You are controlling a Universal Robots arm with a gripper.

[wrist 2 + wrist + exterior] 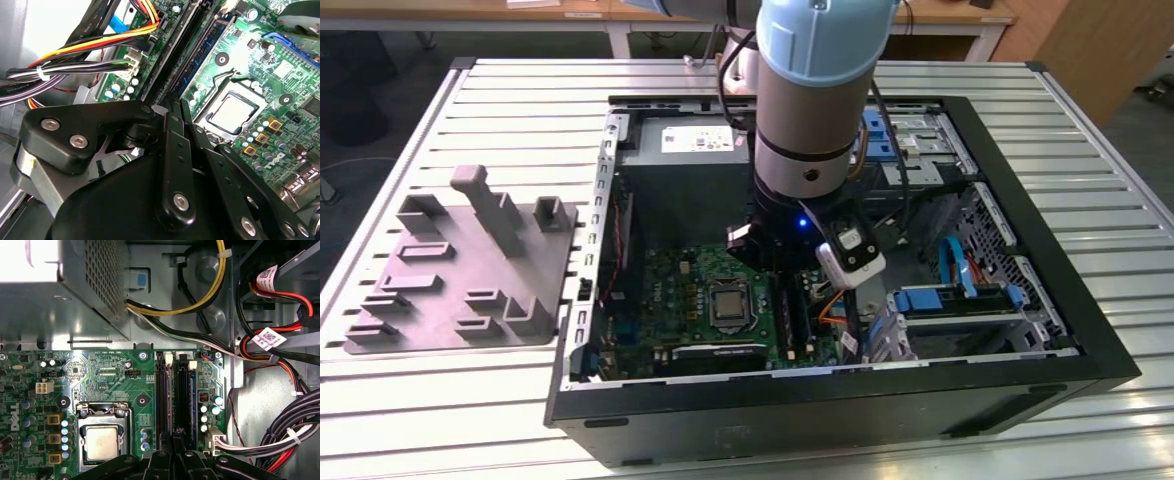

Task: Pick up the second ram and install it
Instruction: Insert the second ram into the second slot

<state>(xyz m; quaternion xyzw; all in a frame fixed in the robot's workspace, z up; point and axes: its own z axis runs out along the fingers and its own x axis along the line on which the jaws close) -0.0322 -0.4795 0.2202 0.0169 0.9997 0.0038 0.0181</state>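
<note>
Slatted metal bench carries an open computer case. Inside it the jaws are drawn narrow above the memory slots; whether they grip anything I cannot tell. Just below them the second ram stands on edge in its slot on the green motherboard, beside the silver socket.

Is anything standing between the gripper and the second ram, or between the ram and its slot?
Nothing visible does. In the first wrist view the second ram stands in a memory slot on the board, with the gripper over one end. The cable bundle lies aside, clear of the slots.
</note>
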